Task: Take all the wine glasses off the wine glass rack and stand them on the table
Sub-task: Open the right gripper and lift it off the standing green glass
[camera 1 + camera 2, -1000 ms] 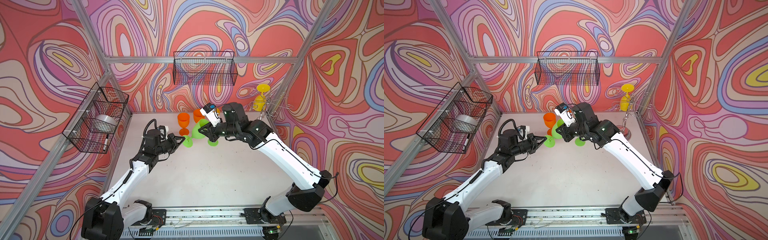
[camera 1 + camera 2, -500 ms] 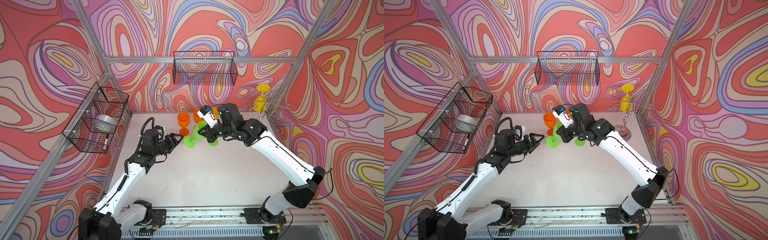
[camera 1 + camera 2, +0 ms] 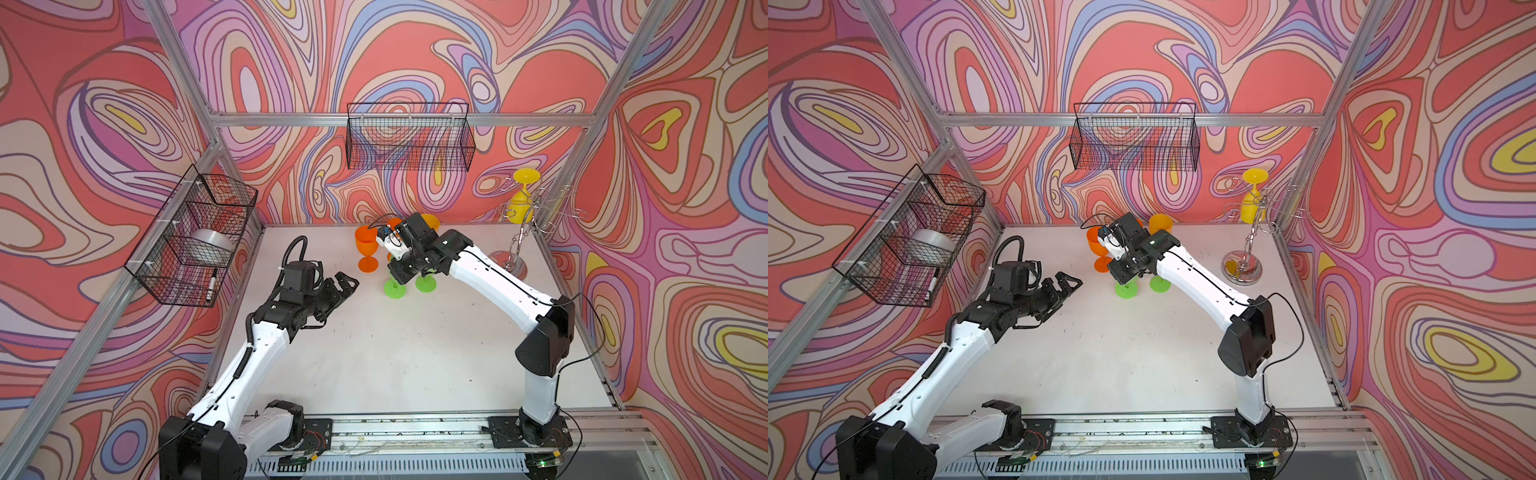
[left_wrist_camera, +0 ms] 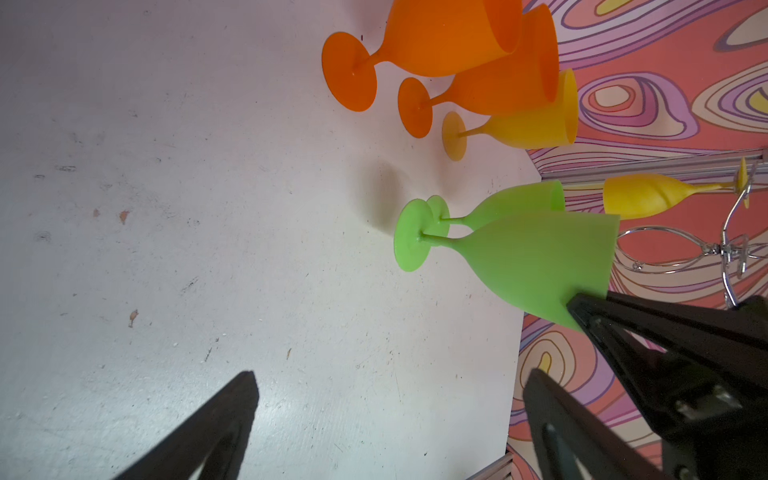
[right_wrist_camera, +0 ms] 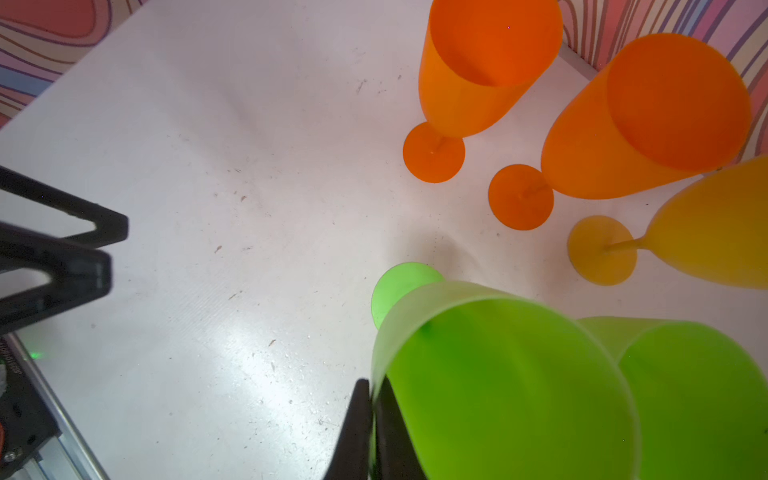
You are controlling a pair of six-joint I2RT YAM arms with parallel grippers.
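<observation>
**Wine glass rack** (image 3: pixel 540 210): chrome wire stand at the right rear of both top views. Its mirrored base sits on the table (image 3: pixel 395 357), close to the right wall

**Yellow glass** (image 3: pixel 520 203): hangs bowl-down from a rack arm with its foot uppermost. It is not yet taken off, and both grippers are well apart from it

**Right gripper** (image 5: pixel 372 386): centre rear in the top views. Its jaws are closed on the rim of the green glass (image 5: pixel 498 395), apparently with one finger inside the bowl and one outside

**Green glass**: upright, foot at table level; whether it is set down or just above the table cannot be told. It stands just beside a second green glass (image 3: pixel 426 284)

**Left gripper** (image 3: pixel 348 286): jaws spread wide and holding nothing, to the left of the green foot and apart from it

**Orange glasses** (image 4: pixel 449 37) and **amber glass** (image 4: pixel 536 120): stand behind the green pair, toward the back wall

**Handling note (judgement)**:
- The step in hand looks like parking the green glass.
- Lower it until the foot lies flat, then part the jaws fully.
- Lift straight up so the inner finger does not drag the rim; the glass is top-heavy on a thin stem and its neighbours crowd it.
- For the yellow glass, grip low on the bowl and slide the foot outward along the wire arm instead of pulling downward
</observation>
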